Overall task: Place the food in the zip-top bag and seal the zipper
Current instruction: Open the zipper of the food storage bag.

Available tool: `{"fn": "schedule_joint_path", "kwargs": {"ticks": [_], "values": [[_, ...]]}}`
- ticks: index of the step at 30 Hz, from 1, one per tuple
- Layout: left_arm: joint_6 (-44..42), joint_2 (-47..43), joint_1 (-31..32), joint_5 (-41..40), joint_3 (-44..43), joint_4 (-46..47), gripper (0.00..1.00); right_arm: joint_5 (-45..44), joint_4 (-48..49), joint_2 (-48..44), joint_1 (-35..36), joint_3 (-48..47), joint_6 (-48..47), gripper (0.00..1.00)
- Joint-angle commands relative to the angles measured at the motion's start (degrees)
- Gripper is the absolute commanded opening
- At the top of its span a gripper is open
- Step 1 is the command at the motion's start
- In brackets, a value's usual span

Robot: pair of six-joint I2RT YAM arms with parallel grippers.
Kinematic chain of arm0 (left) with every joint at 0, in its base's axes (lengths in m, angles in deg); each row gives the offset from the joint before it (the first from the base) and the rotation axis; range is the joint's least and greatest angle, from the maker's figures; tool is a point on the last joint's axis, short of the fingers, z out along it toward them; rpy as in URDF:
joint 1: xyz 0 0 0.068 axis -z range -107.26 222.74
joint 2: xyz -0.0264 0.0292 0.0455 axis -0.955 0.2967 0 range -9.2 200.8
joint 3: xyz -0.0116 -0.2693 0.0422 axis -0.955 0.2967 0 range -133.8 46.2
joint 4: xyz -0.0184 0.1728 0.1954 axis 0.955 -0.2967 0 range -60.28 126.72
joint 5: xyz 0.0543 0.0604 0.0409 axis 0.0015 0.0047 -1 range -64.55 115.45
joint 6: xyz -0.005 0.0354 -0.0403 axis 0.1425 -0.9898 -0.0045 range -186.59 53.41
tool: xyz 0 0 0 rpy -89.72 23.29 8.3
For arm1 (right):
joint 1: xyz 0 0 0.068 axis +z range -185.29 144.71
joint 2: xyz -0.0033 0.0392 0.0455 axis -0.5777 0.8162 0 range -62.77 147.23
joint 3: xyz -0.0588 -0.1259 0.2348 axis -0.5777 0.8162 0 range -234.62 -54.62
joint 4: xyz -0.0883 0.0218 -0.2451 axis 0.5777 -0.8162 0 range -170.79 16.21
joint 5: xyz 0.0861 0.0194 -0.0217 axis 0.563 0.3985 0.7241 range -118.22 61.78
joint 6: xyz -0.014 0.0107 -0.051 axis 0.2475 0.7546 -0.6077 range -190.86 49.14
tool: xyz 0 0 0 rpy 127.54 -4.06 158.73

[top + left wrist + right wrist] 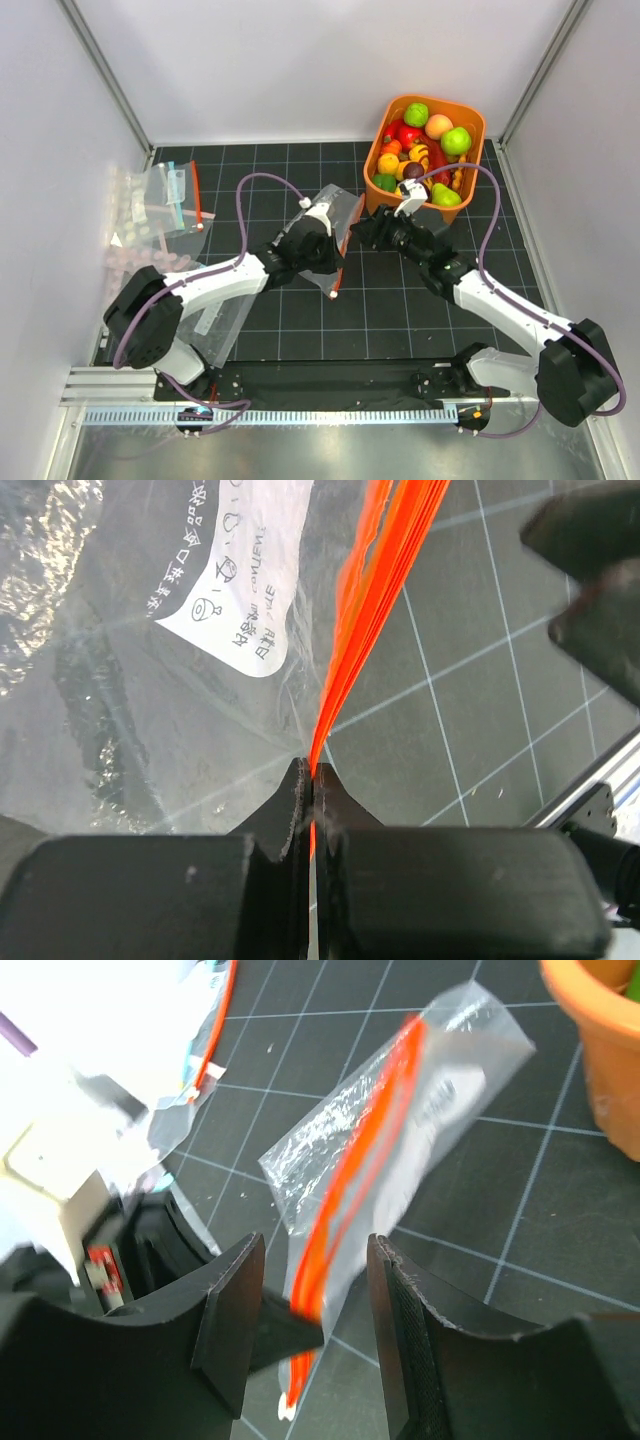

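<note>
Left gripper [312,772]: your jaws are pinched tight on the zipper [372,630], anchoring the mouth
Bag [440,1090]: between your arms, no food inside
Right gripper [315,1255]: half open, holding nothing, probably lined up to part the zipper
Food [425,140]: in the basket [372,160]

Bag: I see the clear floppy plastic zip-top bag [470,1030] as colourless, with white glare.
Zipper: its thin orange-red zipper strip [345,1185] reads vivid on my feed.
Label: white rectangular label [235,590], dark print.
Food: small glossy toy food [456,140]; green, red, yellow, orange, peach.
Basket: orange plastic basket [478,112].
Mat: black table mat [400,320], thin pale grid.
</note>
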Motion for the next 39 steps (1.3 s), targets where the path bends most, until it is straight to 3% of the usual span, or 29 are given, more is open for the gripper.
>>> {"fn": "schedule_joint_path", "kwargs": {"ticks": [1,11,33,35,37,38,39], "values": [[-0.1,0.8,1.1,0.8,-3.1,2.5,0.0,-3.5,2.4,0.9,0.4,-2.3,-1.1,0.5],[-0.2,-0.1,1.0,0.5,-2.7,2.5,0.0,-8.9,-1.4,2.2,0.4,-3.6,-1.0,0.46],[-0.6,-3.3,2.3,0.0,-1.7,2.5,0.0,-7.9,-2.3,6.9,0.4,-5.5,-0.1,0.42],[-1.0,-3.5,2.4,-0.2,-1.7,2.5,0.0,-7.7,-2.5,7.1,0.4,-5.8,0.0,0.38],[-1.1,-3.8,2.5,-0.2,-1.8,2.5,0.0,-7.6,-2.8,7.6,0.4,-6.1,0.1,0.27],[-1.3,-4.2,2.5,-0.3,-1.8,2.5,0.01,-7.5,-3.3,7.6,0.3,-6.3,0.2,0.15],[-1.4,-4.3,2.4,-0.3,-1.8,2.5,0.04,-7.5,-3.6,7.6,0.3,-6.5,0.1,0.15]]}}
